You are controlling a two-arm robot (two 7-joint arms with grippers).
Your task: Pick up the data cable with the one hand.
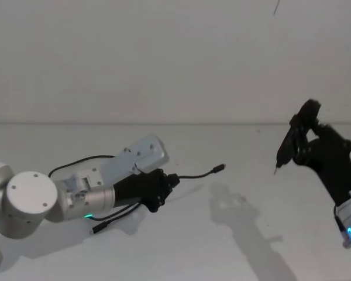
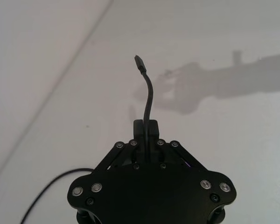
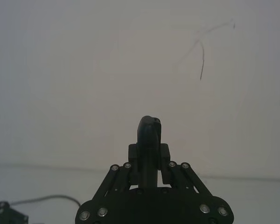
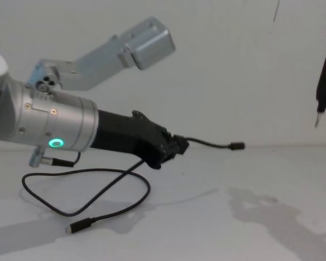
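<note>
Black cable (image 2: 149, 95) pinched in closed fingers (image 2: 138, 128) of left gripper (image 4: 179, 145), rest slack on surface (image 4: 179, 239). Next: lift clear. Right gripper (image 1: 300, 133) aloft, clasping pen (image 1: 282, 155).

Even, fairly bright overhead light washes the white surface (image 1: 193, 257) and the wall behind the left gripper (image 1: 174, 181) to nearly one pale tone, so its matte black fingers (image 2: 154, 127) read as a dark mass. To the right of the left gripper lies a soft-edged grey shadow (image 1: 240, 211) cast by the right gripper (image 1: 302, 143) and its pen-shaped tool (image 1: 284, 153). A fainter shade spreads beneath the left gripper's arm and the data cable (image 1: 202, 174), and just behind the left gripper a green ring light (image 4: 56, 143) glows.
</note>
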